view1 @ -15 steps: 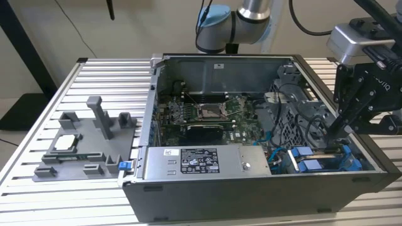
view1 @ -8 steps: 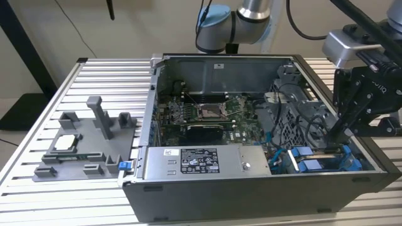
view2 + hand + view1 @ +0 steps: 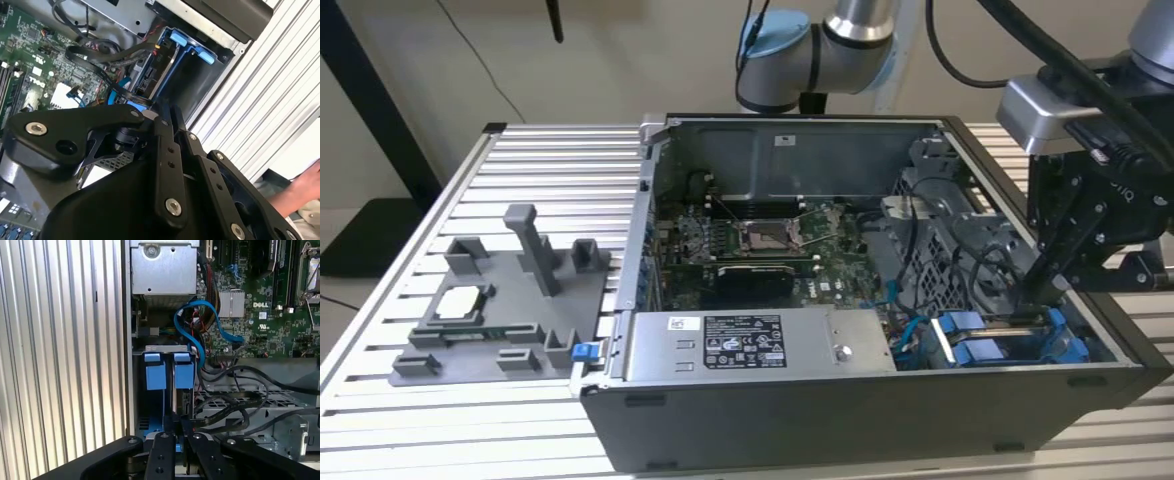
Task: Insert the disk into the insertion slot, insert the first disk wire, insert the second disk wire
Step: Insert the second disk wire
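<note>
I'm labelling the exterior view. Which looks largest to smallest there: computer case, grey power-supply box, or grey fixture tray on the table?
1. Computer case
2. Grey power-supply box and grey fixture tray look alike; unranked.

Arm (image 3: 854, 40): silver tubes w/ light-blue joint caps, black cables alongside. Grey camera block (image 3: 1047, 115) at wrist. Gripper (image 3: 1051, 285): matte black linkage fingers (image 3: 170, 165) w/ silver screw heads.
</note>
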Motion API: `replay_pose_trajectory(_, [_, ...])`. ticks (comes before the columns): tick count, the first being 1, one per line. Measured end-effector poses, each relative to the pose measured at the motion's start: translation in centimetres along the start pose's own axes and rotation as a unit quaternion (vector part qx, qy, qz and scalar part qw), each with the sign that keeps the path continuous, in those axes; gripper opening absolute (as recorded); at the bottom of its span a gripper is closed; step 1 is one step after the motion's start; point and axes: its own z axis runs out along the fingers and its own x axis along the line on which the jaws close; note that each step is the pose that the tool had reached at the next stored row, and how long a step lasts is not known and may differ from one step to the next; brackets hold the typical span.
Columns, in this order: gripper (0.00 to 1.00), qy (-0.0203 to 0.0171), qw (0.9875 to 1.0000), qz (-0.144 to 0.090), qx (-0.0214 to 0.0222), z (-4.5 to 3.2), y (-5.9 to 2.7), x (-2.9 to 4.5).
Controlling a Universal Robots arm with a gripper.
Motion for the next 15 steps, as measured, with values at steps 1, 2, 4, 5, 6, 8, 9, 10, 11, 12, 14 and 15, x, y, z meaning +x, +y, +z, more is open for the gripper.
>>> replay_pose_trajectory(1, [0.0, 0.0, 1.0, 0.0, 0.0, 0.01, 0.01, 0.0])
replay_pose_trajectory(2, [0.0, 0.0, 1.0, 0.0, 0.0, 0.02, 0.01, 0.0])
replay_pose_trajectory(4, [0.0, 0.0, 1.0, 0.0, 0.0, 0.02, 0.01, 0.0])
replay_pose_trajectory(5, [0.0, 0.0, 1.0, 0.0, 0.0002, 0.03, 0.0, 0.0])
replay_pose_trajectory(6, [0.0, -0.0001, 1.0, 0.0, 0.0008, 0.07, 0.01, -0.01])
replay_pose_trajectory(8, [0.0, -0.0001, 1.0, 0.0, 0.0025, 0.13, 0.02, -0.01])
replay_pose_trajectory(9, [0.0, -0.0001, 1.0, 0.0, 0.0035, 0.17, 0.02, -0.01])
replay_pose_trajectory(10, [0.0, -0.0001, 1.0, 0.0, 0.0041, 0.19, 0.02, -0.02])
replay_pose_trajectory(11, [0.0, 0.0, 1.0, 0.0, 0.0042, 0.19, 0.02, -0.02])
replay_pose_trajectory(12, [0.0, -0.0001, 1.0, 0.0, 0.0044, 0.25, 0.03, -0.02])
replay_pose_trajectory(14, [0.0, -0.0001, 1.0, 0.0, 0.0044, 0.3, 0.03, -0.03])
replay_pose_trajectory(15, [0.0, -0.0001, 1.0, 0.0, 0.0044, 0.3, 0.03, -0.03])
